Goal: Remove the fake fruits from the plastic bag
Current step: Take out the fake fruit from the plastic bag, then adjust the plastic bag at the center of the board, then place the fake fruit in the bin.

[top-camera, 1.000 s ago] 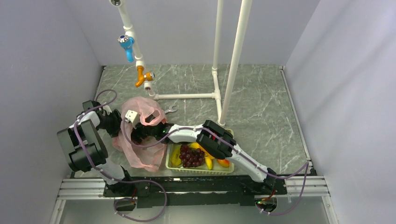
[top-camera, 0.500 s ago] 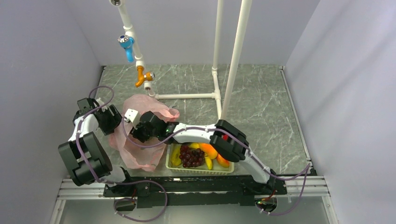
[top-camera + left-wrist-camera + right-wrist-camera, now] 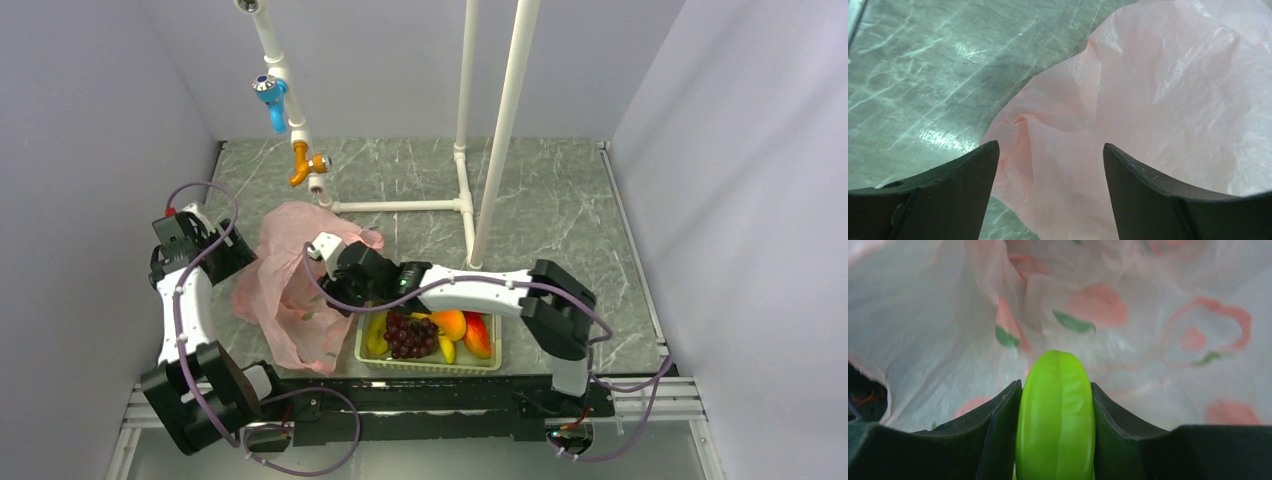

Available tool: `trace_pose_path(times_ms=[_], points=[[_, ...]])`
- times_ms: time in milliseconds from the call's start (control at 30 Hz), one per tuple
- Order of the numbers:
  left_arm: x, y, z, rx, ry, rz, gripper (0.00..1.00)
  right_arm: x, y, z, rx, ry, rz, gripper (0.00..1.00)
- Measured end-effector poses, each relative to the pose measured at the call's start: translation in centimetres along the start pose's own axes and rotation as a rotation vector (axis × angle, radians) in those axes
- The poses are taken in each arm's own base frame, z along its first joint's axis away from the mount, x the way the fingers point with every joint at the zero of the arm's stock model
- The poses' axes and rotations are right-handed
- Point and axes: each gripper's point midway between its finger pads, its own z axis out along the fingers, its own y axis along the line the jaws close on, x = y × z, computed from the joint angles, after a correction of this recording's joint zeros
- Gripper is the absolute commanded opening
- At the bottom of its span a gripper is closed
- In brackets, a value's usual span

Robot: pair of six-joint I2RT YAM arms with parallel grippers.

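The pink plastic bag (image 3: 285, 300) lies crumpled at the near left of the table. My right gripper (image 3: 340, 278) is at its right edge, shut on a rounded green fruit. Printed bag film (image 3: 1128, 325) fills that view behind it. My left gripper (image 3: 232, 262) is at the bag's left side. It is open and empty, with a fold of the bag (image 3: 1073, 165) lying beyond the gap between its jaws. The pale green basket (image 3: 432, 366) holds a purple grape bunch (image 3: 410, 335), a yellow-orange oval (image 3: 450, 323) and a small yellow banana-like piece (image 3: 377, 335).
A red-orange mango-like fruit (image 3: 478, 335) also lies in the basket. A white pipe frame (image 3: 465, 150) with a blue and orange tap (image 3: 272, 95) stands at the back. Grey walls close in the left, back and right sides.
My right gripper has drawn up and to the right, toward the basket. My left arm has swung left, away from the bag. The bag has spread out.
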Motion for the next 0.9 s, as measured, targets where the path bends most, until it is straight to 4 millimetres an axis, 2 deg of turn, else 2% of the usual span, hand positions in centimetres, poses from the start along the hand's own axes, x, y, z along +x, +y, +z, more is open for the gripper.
trace_pose_path(times_ms=[167, 267, 367, 467, 567, 667, 767, 833, 900], points=[[-0.7, 0.0, -1.7, -0.016, -0.080, 0.018, 0.85, 2.0, -0.7, -5.6, 0.034, 0.051, 0.024, 0.00], [-1.0, -0.8, -2.5, 0.021, -0.119, 0.034, 0.85, 1.9, -0.8, -9.3, 0.034, 0.037, 0.031, 0.00], [-1.2, -2.7, -3.6, 0.124, -0.180, 0.067, 0.88, 0.8, -0.7, -13.0, 0.030, -0.011, 0.042, 0.00], [-1.5, -5.4, -5.4, 0.271, -0.267, 0.125, 0.92, -0.4, -1.0, -16.5, 0.045, -0.065, 0.053, 0.00], [-1.5, -7.8, -6.9, 0.396, -0.319, 0.185, 0.98, -1.0, -1.7, -19.2, 0.077, -0.109, 0.064, 0.00], [-1.3, -10.1, -7.5, 0.512, -0.319, 0.237, 0.99, -0.4, -2.6, -21.1, 0.119, -0.129, 0.082, 0.00], [-0.4, -11.6, -7.3, 0.586, -0.278, 0.267, 0.99, 0.6, -3.3, -22.1, 0.153, -0.122, 0.096, 0.00], [0.3, -12.4, -7.2, 0.613, -0.254, 0.289, 0.94, 1.2, -3.6, -22.4, 0.166, -0.118, 0.107, 0.00], [1.1, -13.2, -7.1, 0.631, -0.232, 0.317, 0.84, 1.9, -3.8, -22.5, 0.182, -0.114, 0.119, 0.00]])
